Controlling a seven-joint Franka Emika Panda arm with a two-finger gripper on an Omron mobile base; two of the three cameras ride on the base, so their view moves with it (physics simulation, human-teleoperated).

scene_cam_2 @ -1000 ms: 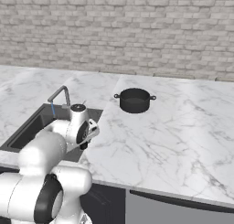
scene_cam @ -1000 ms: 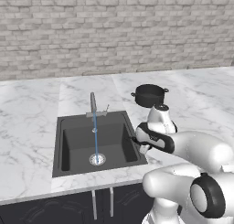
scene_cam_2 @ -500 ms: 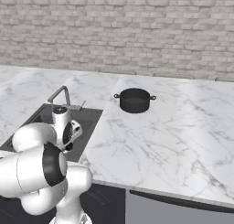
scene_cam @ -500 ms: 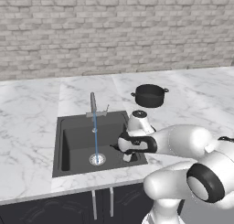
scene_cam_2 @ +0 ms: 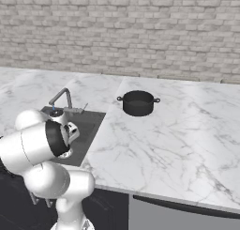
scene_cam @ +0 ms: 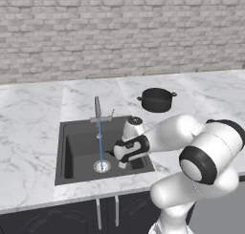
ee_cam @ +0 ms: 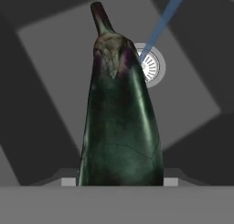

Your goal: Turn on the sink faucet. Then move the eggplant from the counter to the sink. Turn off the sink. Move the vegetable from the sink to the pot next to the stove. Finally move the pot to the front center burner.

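Carrying the eggplant (ee_cam: 119, 122) over the sink (scene_cam: 76, 147), we should lower it toward the basin floor near the drain (ee_cam: 149, 66) before letting go, so it lands under the running water (scene_cam: 100, 140) and does not bounce out. Our gripper (scene_cam: 123, 162) is partly open, clamped around the eggplant's thick lower end; the vegetable fills the centre of the hand view, stem toward the top of the frame, drain just to its right
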